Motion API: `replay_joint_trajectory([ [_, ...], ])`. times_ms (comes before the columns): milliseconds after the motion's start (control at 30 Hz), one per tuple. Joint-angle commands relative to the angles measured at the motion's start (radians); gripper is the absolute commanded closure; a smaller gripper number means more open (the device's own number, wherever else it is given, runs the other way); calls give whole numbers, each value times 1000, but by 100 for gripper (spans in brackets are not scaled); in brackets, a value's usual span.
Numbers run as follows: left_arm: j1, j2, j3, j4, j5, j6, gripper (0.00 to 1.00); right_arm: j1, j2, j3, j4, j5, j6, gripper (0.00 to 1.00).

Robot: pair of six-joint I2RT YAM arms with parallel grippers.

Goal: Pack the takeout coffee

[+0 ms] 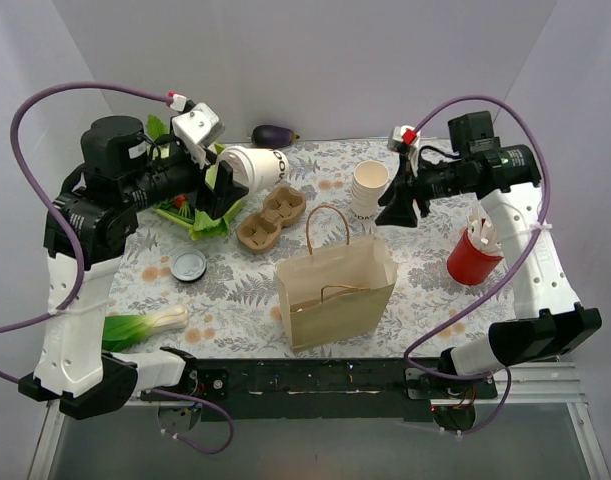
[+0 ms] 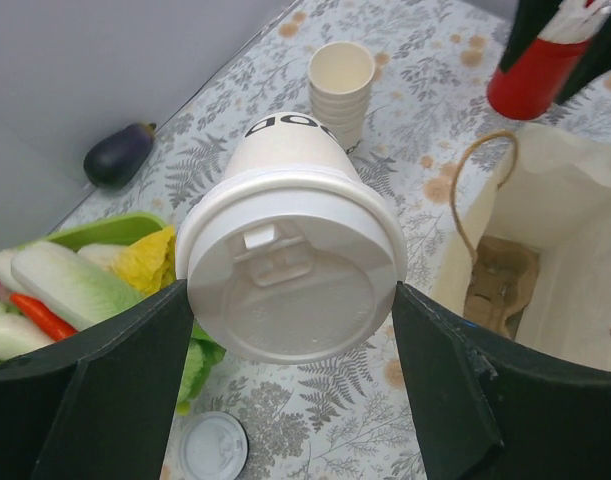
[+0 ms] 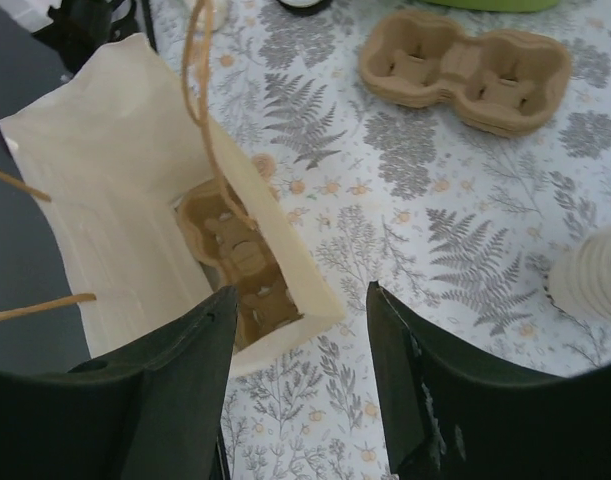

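The bag [image 1: 335,300] stands mid-frame with a tray [image 3: 243,278] inside; the coffee [image 1: 255,168] is upper left.

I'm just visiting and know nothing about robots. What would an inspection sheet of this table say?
Surface: table with a fern-print cloth.
Job's things: takeout coffee, lidded, lifted and tipped sideways; paper bag standing open, a cup carrier inside.
Clutter: second cup carrier, stack of lidless cups, red cup of straws, loose lid, eggplant, green tray of vegetables, leek.
Grippers: left gripper shut on the takeout coffee near its lid; right gripper open, empty, near the paper bag.
Cables: a purple cable loops off each arm.
Surroundings: plain grey walls.
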Motion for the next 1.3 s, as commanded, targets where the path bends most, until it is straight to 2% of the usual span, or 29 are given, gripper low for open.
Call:
replay_joint_trajectory([
  [0,-2,-13,-59,56,-186,-34,100,87,-14,-71,-82,-67,-163,37],
  [133,-2,-22,-62,64,-227,-35,100,114,9,-107,-42,-36,-203,38],
  [333,0,-16,0,25,-206,-29,100,165,78,-110,74,-39,-177,41],
  [600,1,16,68,25,-208,-12,100,286,109,-93,39,4,-205,46],
  [800,0,22,92,21,-172,-3,100,291,86,-118,82,30,-138,71],
  [833,0,24,94,19,-162,2,100,291,78,-118,86,47,-131,78],
  [900,0,27,100,5,-139,9,100,291,69,-125,99,65,-119,84],
  [967,1,59,125,-34,-71,15,100,289,52,-148,111,93,-107,96],
  [1100,0,103,217,-183,32,11,100,266,-2,-185,204,162,-24,99],
  [1267,-2,74,221,-220,162,6,100,266,-98,-216,312,267,108,99],
])
